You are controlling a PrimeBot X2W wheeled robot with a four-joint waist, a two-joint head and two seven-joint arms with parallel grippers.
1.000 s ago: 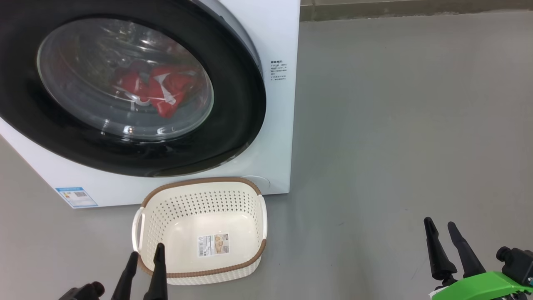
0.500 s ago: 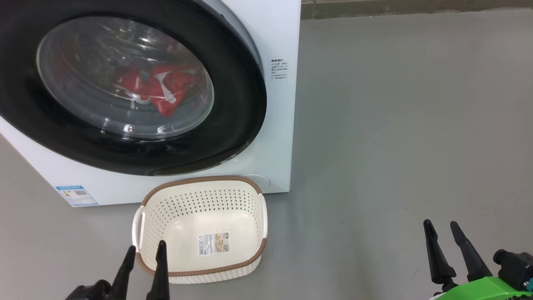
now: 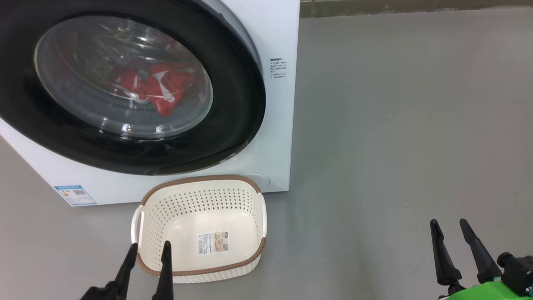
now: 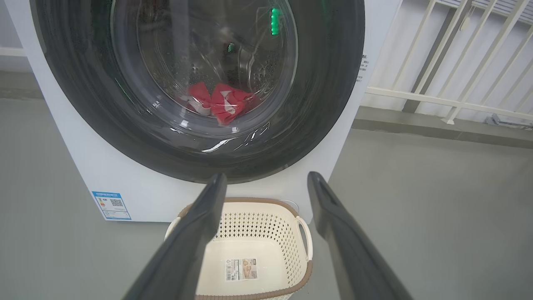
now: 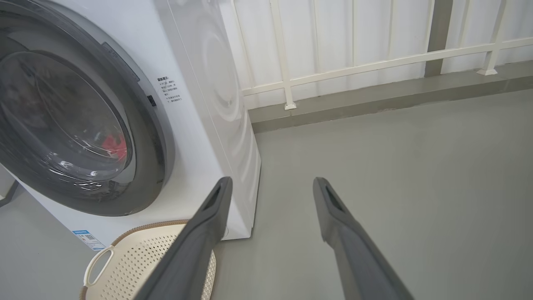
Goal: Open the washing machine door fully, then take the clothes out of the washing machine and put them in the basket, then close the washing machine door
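The washing machine door (image 3: 233,125) is sitting shut, red clothes (image 3: 160,89) lying inside, basket (image 3: 200,273) standing empty; every step is pending. Both left gripper (image 3: 150,246) and right gripper (image 3: 449,221) are hovering spread, empty.

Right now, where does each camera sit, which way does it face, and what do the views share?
Head view: on the head, looking down at the door, basket and floor; left fingers lower left, right fingers lower right.
Left wrist view: on the left wrist, facing the door head-on, basket below; its fingers rise from the bottom.
Right wrist view: on the right wrist, facing the washer's corner, floor and railing; its fingers likewise.
Shared: all three show door, basket and red clothes.
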